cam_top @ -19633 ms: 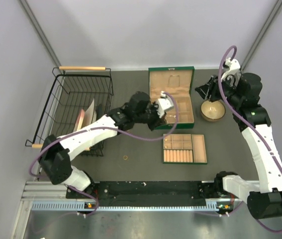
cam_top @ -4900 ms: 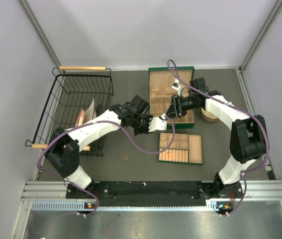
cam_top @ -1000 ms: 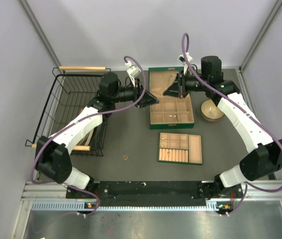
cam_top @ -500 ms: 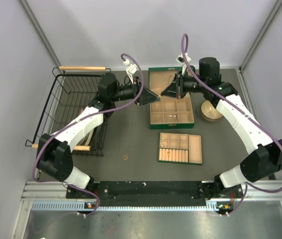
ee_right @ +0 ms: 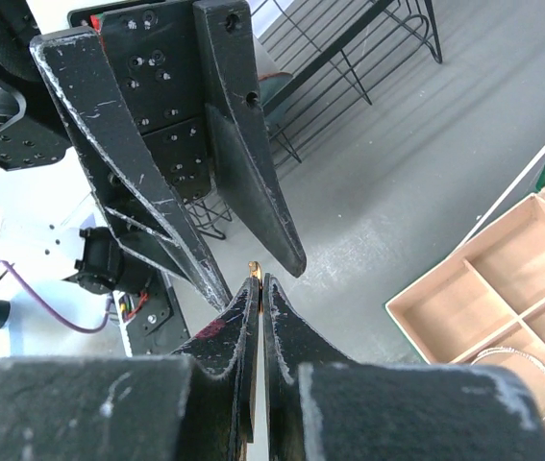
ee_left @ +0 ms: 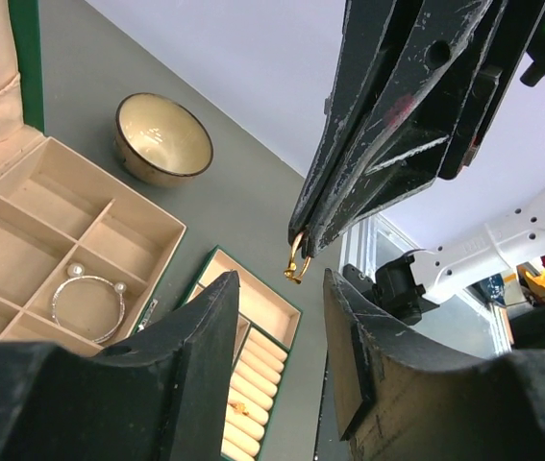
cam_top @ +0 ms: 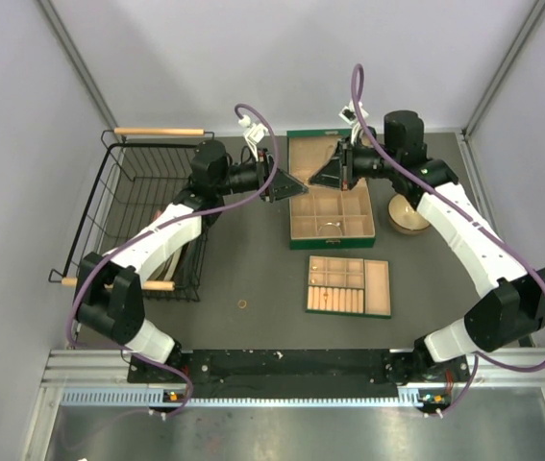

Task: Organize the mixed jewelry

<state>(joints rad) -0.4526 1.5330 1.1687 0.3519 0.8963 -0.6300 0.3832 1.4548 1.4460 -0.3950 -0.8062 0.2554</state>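
The green box (cam_top: 332,235) lies open on the grey table (cam_top: 253,259), right under the left claw (cam_top: 294,188) and the right claw (cam_top: 316,179). Its lid is thrown back beyond them, and its tan compartments spread nearer than the claws and to their right. The tray (cam_top: 380,286), green-edged and tan inside, sits apart from the box, farther toward the near side and well below both claws. The bowl (ee_left: 161,134) stands just beside the box, to the right of the right claw. The black wire basket (cam_top: 118,192), with wooden handles, stands well to the left of the left claw.
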